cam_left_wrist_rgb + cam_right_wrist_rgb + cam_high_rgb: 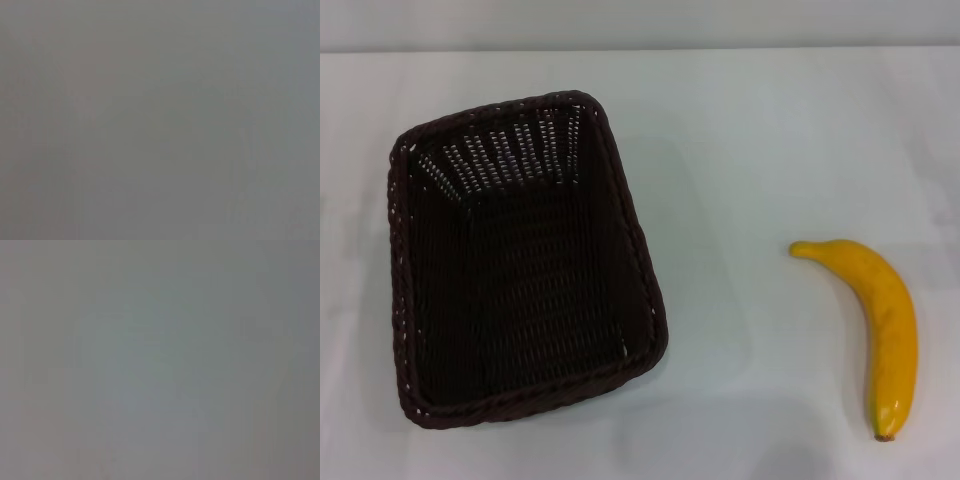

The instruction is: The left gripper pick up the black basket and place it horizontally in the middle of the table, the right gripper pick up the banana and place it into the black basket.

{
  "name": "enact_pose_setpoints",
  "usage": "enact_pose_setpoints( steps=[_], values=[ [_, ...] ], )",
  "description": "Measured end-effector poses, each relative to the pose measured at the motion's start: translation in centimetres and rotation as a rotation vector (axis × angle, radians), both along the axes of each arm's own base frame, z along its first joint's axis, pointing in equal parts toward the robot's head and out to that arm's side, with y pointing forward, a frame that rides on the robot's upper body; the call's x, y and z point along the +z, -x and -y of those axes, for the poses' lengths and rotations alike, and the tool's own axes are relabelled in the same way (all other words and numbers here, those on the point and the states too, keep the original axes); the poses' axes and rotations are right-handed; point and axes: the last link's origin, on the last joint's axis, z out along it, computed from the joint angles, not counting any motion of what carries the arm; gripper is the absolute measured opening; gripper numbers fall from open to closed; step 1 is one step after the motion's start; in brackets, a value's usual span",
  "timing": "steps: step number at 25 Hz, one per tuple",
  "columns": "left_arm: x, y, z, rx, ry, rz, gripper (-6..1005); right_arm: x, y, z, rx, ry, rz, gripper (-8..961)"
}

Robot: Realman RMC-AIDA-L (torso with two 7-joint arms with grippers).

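- Two things lie on the table [740,120]: basket [520,270] left, banana [880,330] well apart, right.
- Neither gripper shows in any view, so whether they are open or closed cannot be told, but both are empty.

The black basket [520,260] is woven wicker, very dark brown-black, with a coarse, ribbed texture. Its rim is a thick braid, rougher than the rest. The far sloping wall is slotted, and the pale surface behind shows through the gaps; the floor is a tighter weave and reads matt, with only faint highlights on the strands.

The banana [880,320] has a smooth, glossy yellow skin with faint brown speckles and a duller greenish-brown tip.

The worktop [750,150] is white, smooth and plain, with a soft sheen.

Both wrist views show only a featureless grey surface with no texture to make out.
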Motion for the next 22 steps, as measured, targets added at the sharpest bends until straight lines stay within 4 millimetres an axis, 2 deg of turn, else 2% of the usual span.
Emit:
enact_pose_setpoints(
  steps=[15, 19, 22],
  values=[
    [0.2, -0.1, -0.2, -0.016, -0.002, 0.020, 874, -0.5, -0.1, -0.3, -0.021, 0.019, -0.012, 801],
    [0.3, 0.0, -0.3, -0.061, 0.032, 0.076, 875, -0.6, 0.0, -0.3, -0.020, 0.021, -0.016, 800],
    [1.2, 0.1, -0.4, -0.130, 0.089, 0.098, 875, -0.6, 0.0, -0.3, -0.021, 0.020, -0.021, 800]
  ],
)
